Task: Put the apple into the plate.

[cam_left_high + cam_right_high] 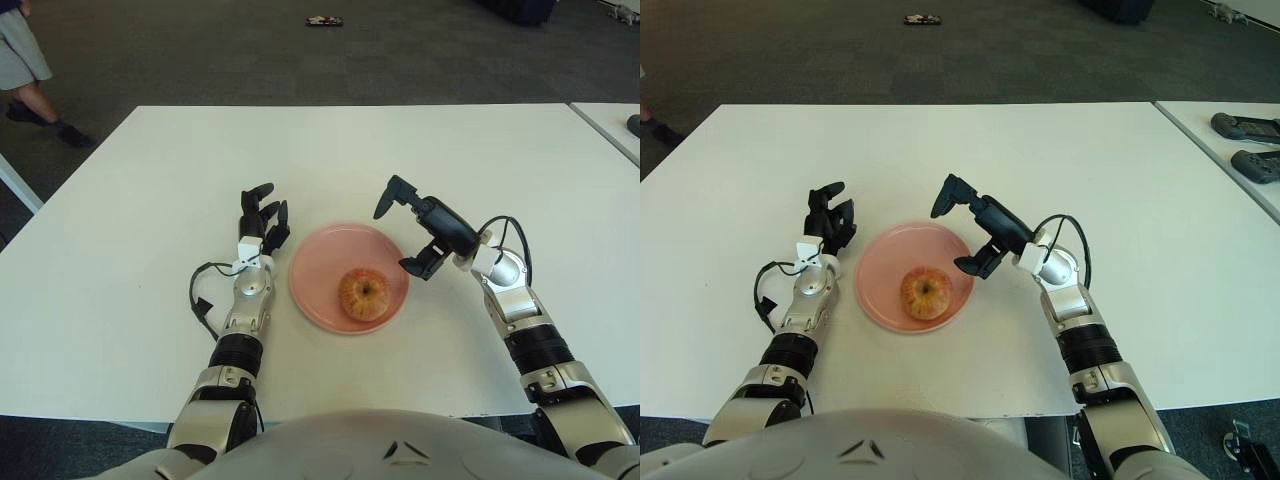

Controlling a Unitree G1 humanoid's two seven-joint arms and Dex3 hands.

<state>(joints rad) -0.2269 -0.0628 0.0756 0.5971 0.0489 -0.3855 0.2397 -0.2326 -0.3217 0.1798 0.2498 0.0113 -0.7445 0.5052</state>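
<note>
A red-yellow apple (364, 294) lies inside the pink plate (315, 268) at the middle of the white table, toward the plate's near right side. My right hand (403, 235) hovers just right of the plate's rim, fingers partly open and holding nothing, a short way from the apple. To the left of the plate shows my left hand (262, 220), with its dark fingers loosely extended and empty.
The white table (150, 180) stretches wide around the plate. A second table's edge (1200, 125) at the right carries two dark devices (1246, 128). A person's legs (25, 70) stand on the dark floor at the far left.
</note>
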